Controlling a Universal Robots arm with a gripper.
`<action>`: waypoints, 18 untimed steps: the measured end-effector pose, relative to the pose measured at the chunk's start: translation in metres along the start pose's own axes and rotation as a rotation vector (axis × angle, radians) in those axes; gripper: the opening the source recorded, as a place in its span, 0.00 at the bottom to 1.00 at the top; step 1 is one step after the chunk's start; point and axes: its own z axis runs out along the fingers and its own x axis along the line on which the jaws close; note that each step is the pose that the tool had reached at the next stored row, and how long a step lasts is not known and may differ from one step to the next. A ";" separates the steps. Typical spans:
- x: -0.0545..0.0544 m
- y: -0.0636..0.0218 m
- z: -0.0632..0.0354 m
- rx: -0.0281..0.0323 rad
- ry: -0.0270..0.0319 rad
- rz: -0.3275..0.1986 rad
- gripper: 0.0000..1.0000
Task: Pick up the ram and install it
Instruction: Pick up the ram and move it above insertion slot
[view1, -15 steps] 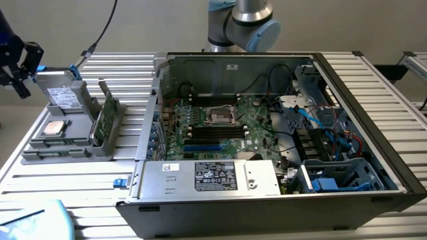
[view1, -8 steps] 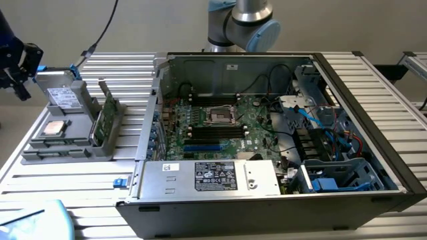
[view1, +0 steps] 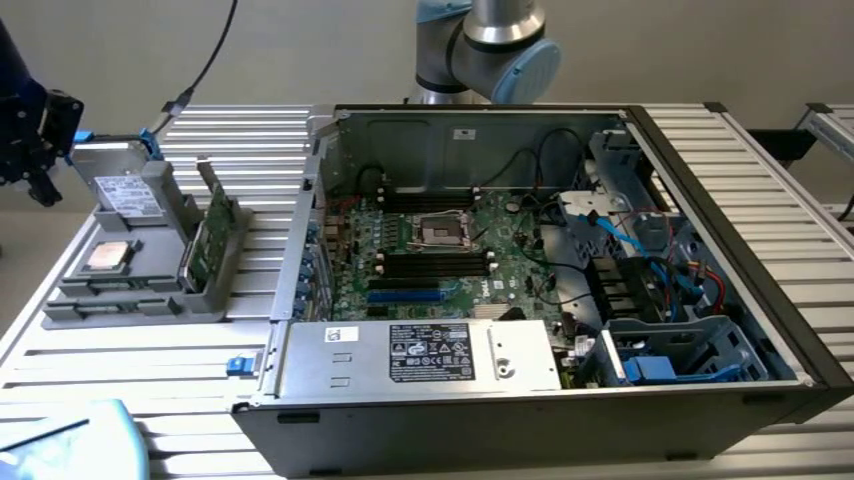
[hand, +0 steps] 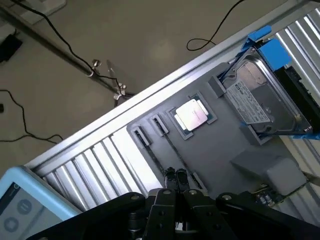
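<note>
My gripper is shut with nothing between its fingers. It hangs above the grey parts tray, over the end with two long narrow slots. A thin dark strip stands edge-on in the slot just under my fingertips; it may be the ram, but I cannot tell for sure. In the exterior view the gripper is at the far left, above and beside the tray. The open computer case lies to the exterior view's right, its motherboard memory slots showing.
On the tray lie a square silver processor and a hard drive with blue clips. A larger green card stands in the tray's holder next to the case wall. A light-blue tablet lies at the table's front corner. Cables run over the floor.
</note>
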 end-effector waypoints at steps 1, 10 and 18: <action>0.000 -0.0001 0.0005 0.0009 0.0026 -0.018 0.11; 0.000 -0.0005 0.0035 0.0117 0.0252 -0.180 0.11; 0.000 -0.0007 0.0050 0.0506 0.0309 -0.317 0.11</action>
